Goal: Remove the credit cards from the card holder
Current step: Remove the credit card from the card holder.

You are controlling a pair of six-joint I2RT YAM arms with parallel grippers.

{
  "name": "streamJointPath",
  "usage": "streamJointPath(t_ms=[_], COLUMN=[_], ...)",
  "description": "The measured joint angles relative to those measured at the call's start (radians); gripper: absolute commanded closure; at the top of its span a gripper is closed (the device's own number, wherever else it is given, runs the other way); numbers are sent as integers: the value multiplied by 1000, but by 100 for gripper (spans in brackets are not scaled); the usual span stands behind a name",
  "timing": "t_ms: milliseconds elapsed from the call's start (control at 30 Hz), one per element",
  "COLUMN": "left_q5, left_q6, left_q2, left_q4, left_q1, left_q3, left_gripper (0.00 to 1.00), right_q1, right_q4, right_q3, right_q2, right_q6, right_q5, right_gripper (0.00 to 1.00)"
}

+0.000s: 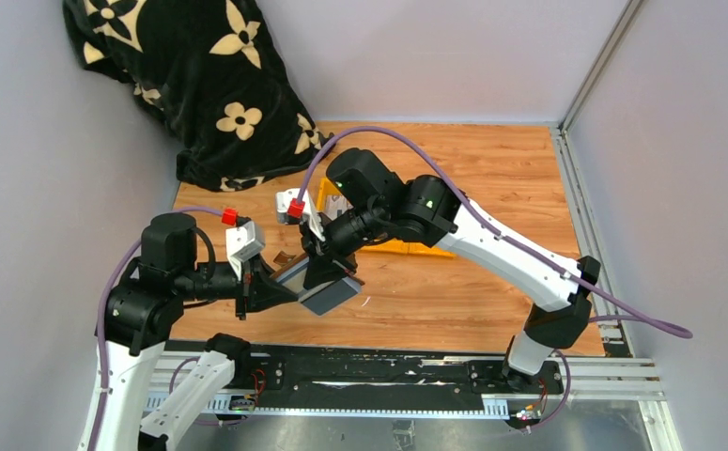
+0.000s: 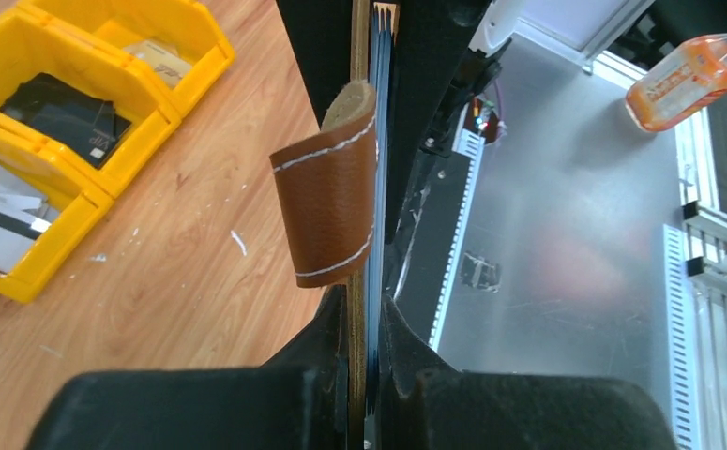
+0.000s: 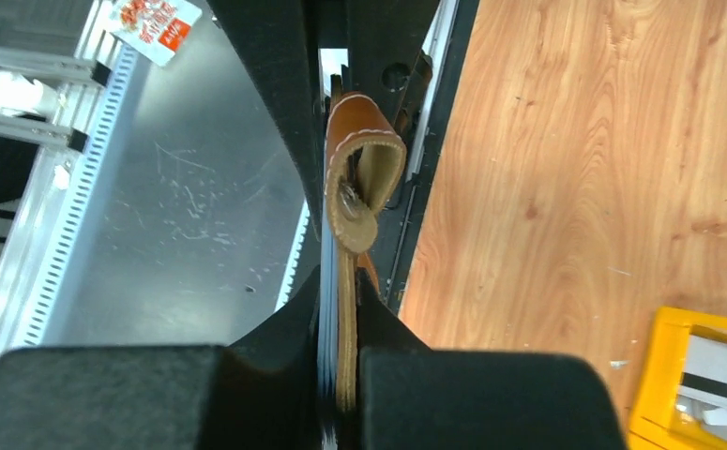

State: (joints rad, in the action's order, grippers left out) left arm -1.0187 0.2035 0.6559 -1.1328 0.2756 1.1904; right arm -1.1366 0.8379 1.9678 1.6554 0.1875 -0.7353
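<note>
The brown leather card holder (image 1: 329, 293) is held in the air between both grippers, above the table's near edge, grey face up. My left gripper (image 1: 283, 289) is shut on one end of it. In the left wrist view its jaws (image 2: 369, 319) pinch the tan leather edge and the thin bluish edges of the cards (image 2: 376, 187), below the curled leather strap (image 2: 326, 211). My right gripper (image 1: 322, 266) is shut on the holder too. In the right wrist view its jaws (image 3: 339, 291) clamp the same leather and card edges, below the strap loop (image 3: 364, 169).
Yellow bins (image 2: 78, 122) holding cards stand on the wooden table behind the right arm (image 1: 407, 246), and one corner shows in the right wrist view (image 3: 688, 375). A black flowered blanket (image 1: 191, 75) lies at the back left. An orange bottle (image 2: 692, 75) lies on the metal base.
</note>
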Motion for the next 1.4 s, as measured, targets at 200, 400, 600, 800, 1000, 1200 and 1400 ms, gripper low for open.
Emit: streamJointPath(t_ms=[200, 400, 600, 800, 1000, 1200, 1400], left_q5=[58, 67, 32, 27, 10, -8, -9], left_q6=[48, 37, -175, -486, -650, -706, -700], left_q2=[-7, -27, -119, -198, -191, -182, -173], left_q4=[0, 10, 233, 561, 718, 759, 742], left_q1=[3, 3, 3, 3, 3, 3, 3], left_q3=[-1, -1, -84, -193, -192, -185, -169], left_gripper=[0, 0, 0, 0, 28, 70, 98], right_q1=[2, 47, 72, 71, 57, 26, 17], right_q4=[35, -317, -904, -1299, -1493, -1639, -1674], right_q3=[33, -291, -679, -812, -844, -908, -932], right_q2=[13, -194, -428, -453, -457, -463, -463], right_q6=[28, -179, -485, -709, -796, -824, -797], right_q5=[32, 65, 99, 122, 167, 221, 267], right_gripper=[100, 100, 100, 100, 100, 100, 69])
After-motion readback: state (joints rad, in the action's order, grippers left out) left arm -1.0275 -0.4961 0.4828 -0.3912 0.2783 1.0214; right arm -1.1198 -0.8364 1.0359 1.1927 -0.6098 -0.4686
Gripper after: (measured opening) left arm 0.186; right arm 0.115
